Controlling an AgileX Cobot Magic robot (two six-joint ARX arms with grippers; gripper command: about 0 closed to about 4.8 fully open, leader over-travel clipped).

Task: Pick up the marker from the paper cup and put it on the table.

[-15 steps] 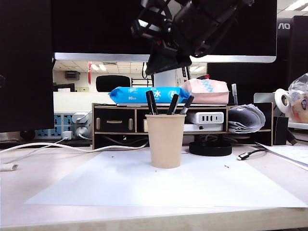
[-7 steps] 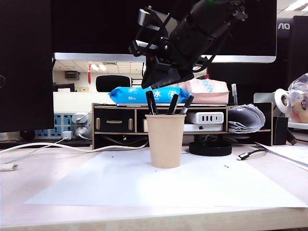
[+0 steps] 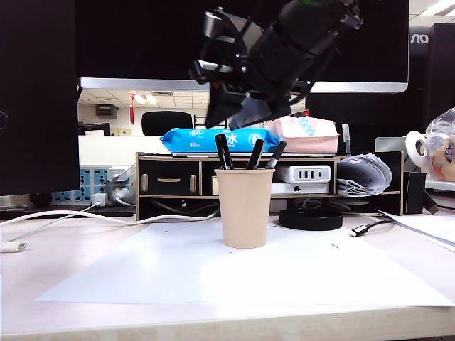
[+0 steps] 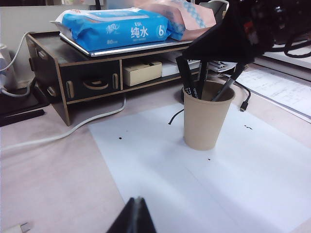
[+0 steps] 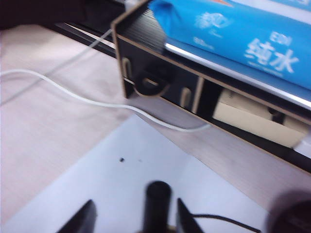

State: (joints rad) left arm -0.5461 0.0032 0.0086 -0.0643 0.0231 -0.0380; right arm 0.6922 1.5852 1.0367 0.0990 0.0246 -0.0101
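We are hovering our right gripper, jaws partly open and empty, over the slim black marker standing in the tan paper cup on the pale surface. Closing off-centre risks tipping the cup. Our left gripper is parked above the desk, seemingly closed.

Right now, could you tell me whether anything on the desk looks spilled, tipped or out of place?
Nothing stands out: the paper cup stands upright on the white sheet, three markers inside, and the open right gripper is above it.
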